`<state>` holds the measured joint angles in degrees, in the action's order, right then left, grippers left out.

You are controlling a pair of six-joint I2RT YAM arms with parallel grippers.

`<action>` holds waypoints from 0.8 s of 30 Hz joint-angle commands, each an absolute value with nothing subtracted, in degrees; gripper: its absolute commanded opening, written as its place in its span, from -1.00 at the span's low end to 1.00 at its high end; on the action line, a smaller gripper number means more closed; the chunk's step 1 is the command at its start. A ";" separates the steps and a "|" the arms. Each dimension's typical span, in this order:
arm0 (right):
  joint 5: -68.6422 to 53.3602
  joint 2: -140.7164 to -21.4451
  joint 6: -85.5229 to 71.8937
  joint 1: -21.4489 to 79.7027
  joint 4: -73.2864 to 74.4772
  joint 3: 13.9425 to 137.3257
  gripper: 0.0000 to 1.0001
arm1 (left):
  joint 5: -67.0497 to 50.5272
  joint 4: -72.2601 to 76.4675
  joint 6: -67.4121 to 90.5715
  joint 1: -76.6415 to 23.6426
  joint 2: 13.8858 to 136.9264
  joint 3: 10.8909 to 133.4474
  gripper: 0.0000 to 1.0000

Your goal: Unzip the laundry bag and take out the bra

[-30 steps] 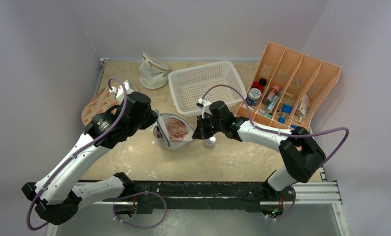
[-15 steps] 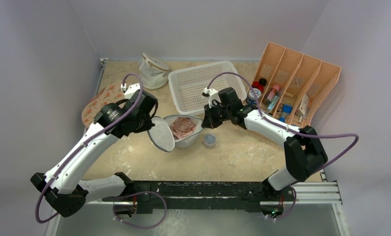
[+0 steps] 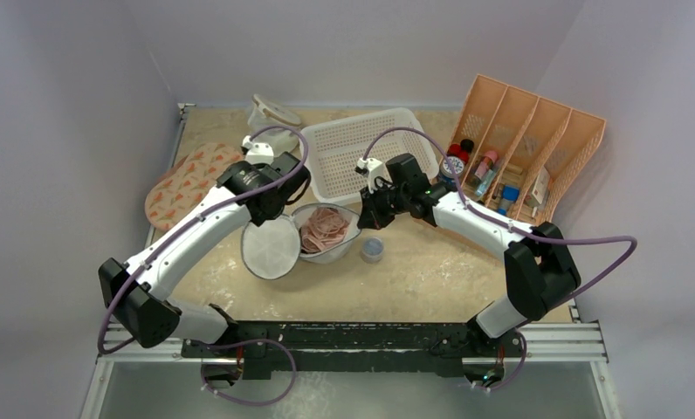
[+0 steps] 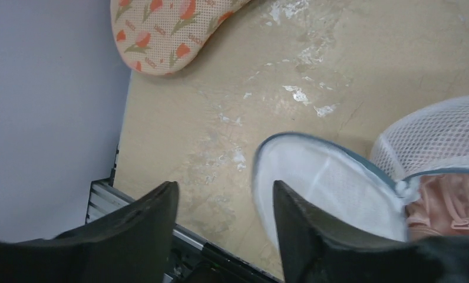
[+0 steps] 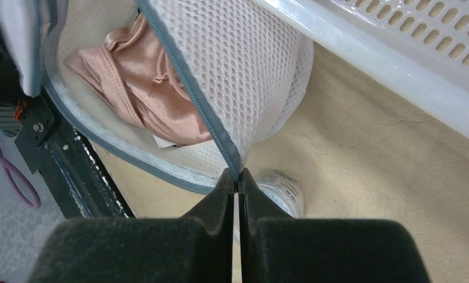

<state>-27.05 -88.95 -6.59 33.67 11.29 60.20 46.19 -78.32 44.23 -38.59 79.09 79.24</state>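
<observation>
**Top, left wrist and right wrist views.** The laundry bag stands near the middle of the table, just on the near side of a white slotted basket. It is unzipped, and its round lid is swung out to the left and lies beside the bag body. The bra — pink and crumpled — sits inside the open bag, uncovered from above. The right gripper has its jaws pressed together on the grey-blue zipper rim at the bag's right edge. In the right wrist view the mesh wall is pinched at the fingertips, with the bra's satin fabric showing beyond it. The left gripper is at the bag's far-left side, jaws spread wide with only bare table between them and nothing held. In the left wrist view the lid's rim lies just beside one finger. A small round jar stands just right of the bag, on the near side of the right gripper. A flat pad with an orange flower pattern lies at the left edge of the table. A white mesh pouch with a tan rim sits at the far side, partly hidden by the left arm's cable. An orange divided organiser — holding small bottles — occupies the far right.
</observation>
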 commanded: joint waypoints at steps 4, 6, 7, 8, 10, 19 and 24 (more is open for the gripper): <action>-28.21 -88.56 -5.52 33.33 10.32 62.63 -1.00 | 32.52 -67.62 41.45 -38.19 70.63 79.84 0.38; -28.21 -88.51 -5.68 33.36 10.18 62.61 -1.00 | 24.29 -61.30 41.62 -38.18 68.30 75.80 0.40; -28.21 -88.64 -5.53 33.32 10.26 62.58 -1.00 | 21.34 -58.77 42.25 -38.23 67.48 73.72 0.40; -28.26 -88.61 -5.53 33.37 10.32 62.58 -1.00 | 18.72 -56.21 42.89 -38.17 66.98 71.60 0.40; -28.38 -88.55 -5.27 33.36 10.39 62.50 -1.00 | 15.83 -53.61 43.79 -38.23 66.88 68.28 0.40; -27.44 -87.98 -4.94 33.44 8.69 61.99 -1.00 | 17.62 -45.60 49.16 -38.19 65.98 57.04 0.38; -28.79 -87.16 -6.05 33.45 6.99 61.02 -1.00 | 20.29 -40.19 50.37 -38.23 63.25 50.83 0.45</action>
